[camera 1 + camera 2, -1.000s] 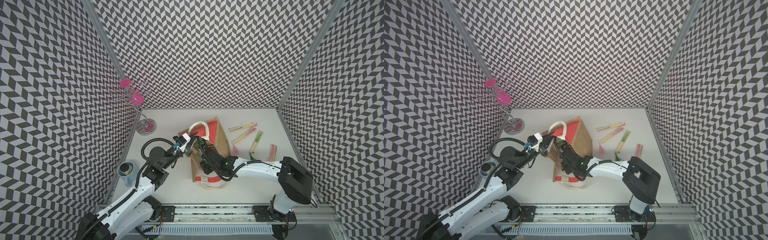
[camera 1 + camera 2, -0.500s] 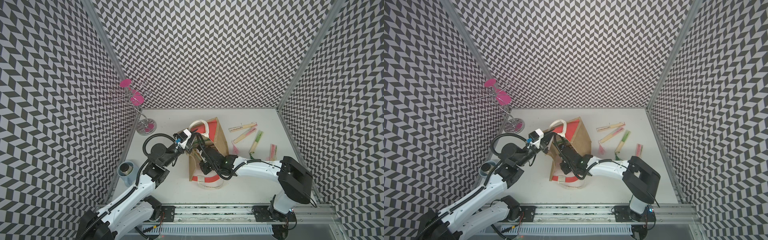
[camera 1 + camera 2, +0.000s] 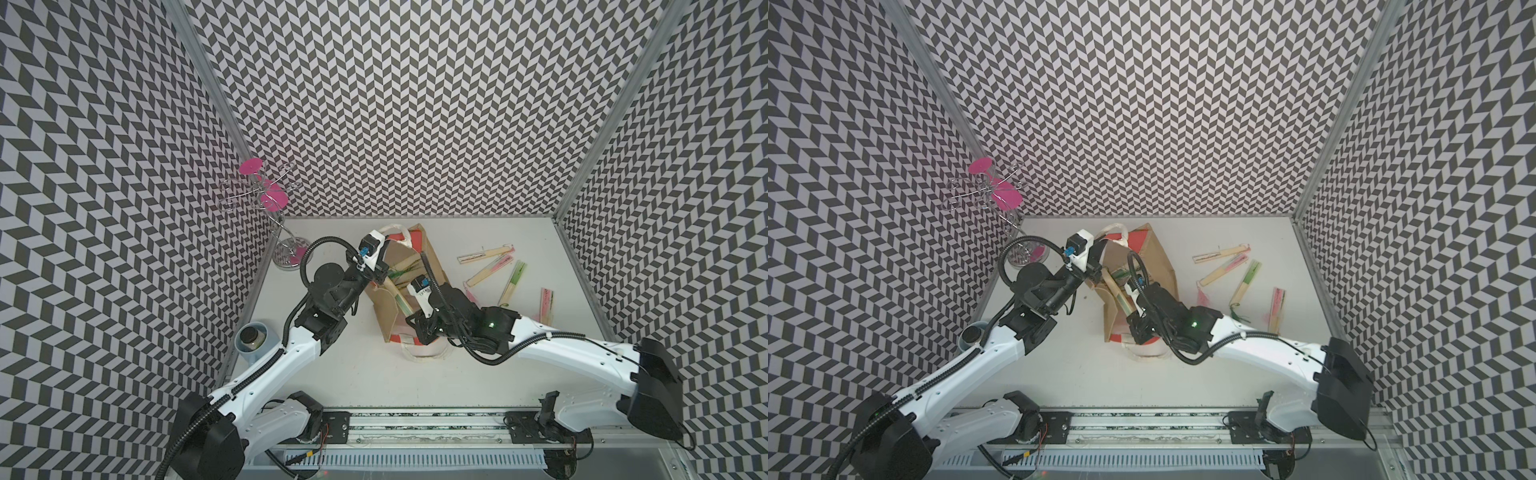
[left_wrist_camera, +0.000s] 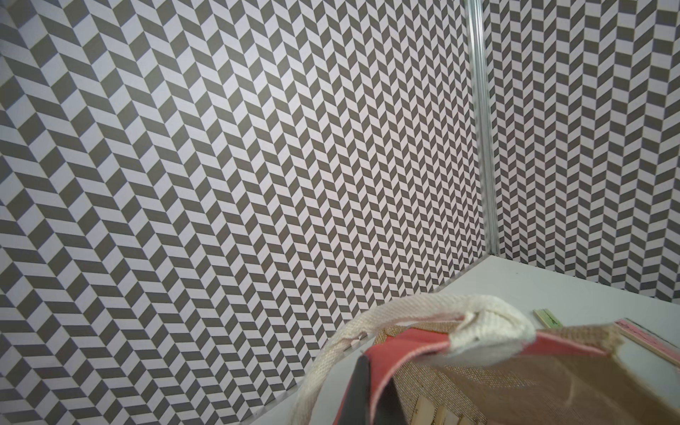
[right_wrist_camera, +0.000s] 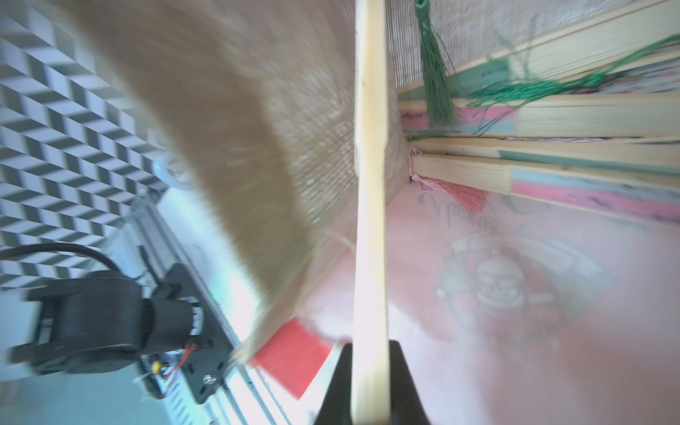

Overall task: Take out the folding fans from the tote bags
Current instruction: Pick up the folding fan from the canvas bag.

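Four fans point(image 3: 488, 272) lie out on the table point(image 3: 457, 374), but more fans point(image 5: 552, 121) are still in the bag point(image 3: 432, 255), where the right pincer point(image 5: 369, 353) is closed on one fan point(image 5: 369, 220) and the left pincer point(image 3: 379, 274) is pinched shut on the bag's red edge.

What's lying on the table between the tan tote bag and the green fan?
A closed pink folding fan lies slantwise between the tote bag and the green fan; both top views show it.
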Robot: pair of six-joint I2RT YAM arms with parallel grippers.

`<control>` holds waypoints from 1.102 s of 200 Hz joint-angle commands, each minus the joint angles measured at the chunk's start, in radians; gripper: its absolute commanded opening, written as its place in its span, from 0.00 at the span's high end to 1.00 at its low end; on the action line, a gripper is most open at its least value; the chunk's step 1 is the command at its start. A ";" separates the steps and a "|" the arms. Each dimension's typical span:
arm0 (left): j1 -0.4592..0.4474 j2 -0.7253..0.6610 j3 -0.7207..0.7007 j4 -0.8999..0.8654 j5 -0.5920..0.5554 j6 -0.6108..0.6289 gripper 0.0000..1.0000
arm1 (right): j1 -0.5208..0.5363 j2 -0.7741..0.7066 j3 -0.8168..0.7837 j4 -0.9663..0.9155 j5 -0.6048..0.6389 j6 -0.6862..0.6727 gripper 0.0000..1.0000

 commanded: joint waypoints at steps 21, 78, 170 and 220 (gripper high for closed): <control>0.060 0.058 0.107 -0.039 -0.033 0.046 1.00 | -0.001 -0.165 -0.018 -0.099 0.038 0.053 1.00; 0.130 0.164 0.175 -0.092 -0.006 0.025 1.00 | -0.086 -0.449 -0.016 -0.120 0.034 0.072 1.00; 0.134 0.081 0.133 -0.088 0.072 0.001 1.00 | -0.484 -0.428 0.094 -0.226 -0.046 0.017 1.00; 0.133 0.053 0.130 -0.097 0.142 -0.019 1.00 | -0.728 -0.176 0.094 0.028 -0.361 0.033 1.00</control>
